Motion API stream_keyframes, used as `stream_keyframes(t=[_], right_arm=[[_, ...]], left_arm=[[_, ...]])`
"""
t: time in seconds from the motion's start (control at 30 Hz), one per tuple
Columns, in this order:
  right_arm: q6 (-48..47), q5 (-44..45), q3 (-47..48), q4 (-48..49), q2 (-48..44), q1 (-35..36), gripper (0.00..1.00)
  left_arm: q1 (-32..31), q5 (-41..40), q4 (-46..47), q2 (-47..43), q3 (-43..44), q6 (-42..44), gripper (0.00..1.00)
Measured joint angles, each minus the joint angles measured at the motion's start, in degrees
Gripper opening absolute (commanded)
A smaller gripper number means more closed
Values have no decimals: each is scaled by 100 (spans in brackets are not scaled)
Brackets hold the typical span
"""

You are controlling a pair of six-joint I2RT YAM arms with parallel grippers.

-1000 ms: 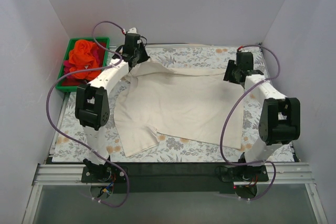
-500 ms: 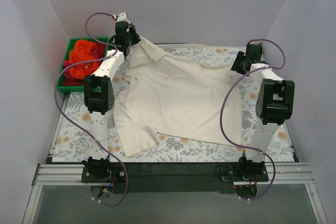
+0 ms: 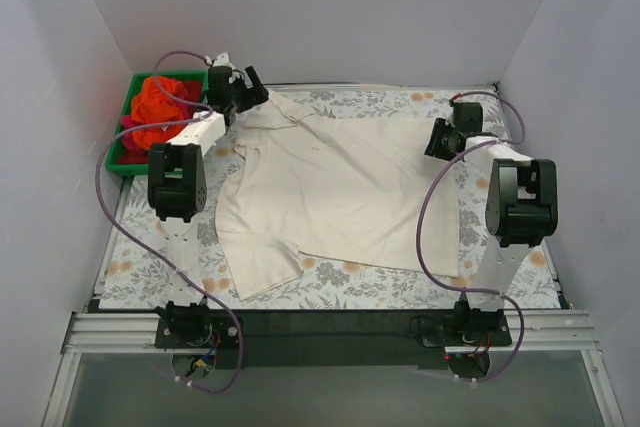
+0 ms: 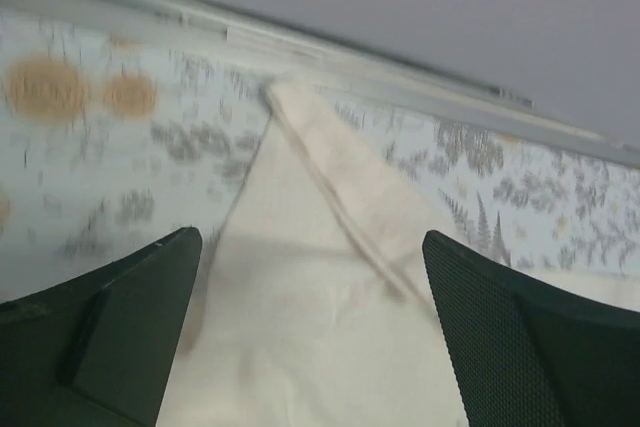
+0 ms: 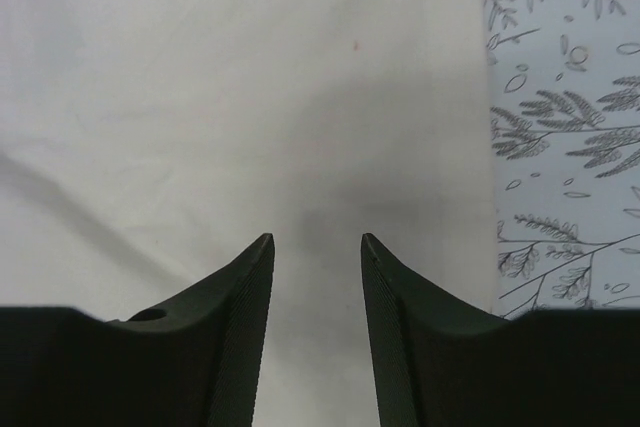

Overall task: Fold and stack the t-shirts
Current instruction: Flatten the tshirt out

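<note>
Meanwhile, the cream t-shirt (image 3: 340,187) is lying spread on the floral surface (image 3: 150,247), the left pincer (image 4: 310,239) hovering wide apart over its far-left corner, the right pincer (image 5: 317,239) parted above its right edge, neither pinching cloth. Flattening the wrinkles looks wise before folding.

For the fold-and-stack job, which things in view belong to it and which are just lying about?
Belongs to the job:
cream t-shirt, spread out
orange t-shirt, bunched in the bin
red-magenta t-shirt, bunched in the bin

Just lying about:
green bin
floral tablecloth
</note>
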Motion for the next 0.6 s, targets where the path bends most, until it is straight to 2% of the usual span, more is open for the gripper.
stream_keyframes(t=[0.07, 0.1, 0.17, 0.33, 0.47, 0.6], right_arm=[[2, 20, -181, -72, -133, 157, 37], [-2, 28, -264, -105, -203, 232, 37], [11, 39, -503, -155, -407, 433, 37], [109, 184, -944, -243, -815, 678, 37], [208, 367, -1196, -295, -931, 555, 37], [367, 463, -1504, -330, -940, 407, 38]], left_arm=[[-39, -24, -420, -658, -874, -13, 79], [-66, -52, -608, -1027, -1307, -22, 71], [-136, -144, -944, -1829, -2127, -61, 66], [-522, -452, -1392, -3445, -3622, -177, 62], [-839, -562, -1674, -3718, -4424, -435, 56], [-811, -769, -2133, -3729, -5335, -754, 54]])
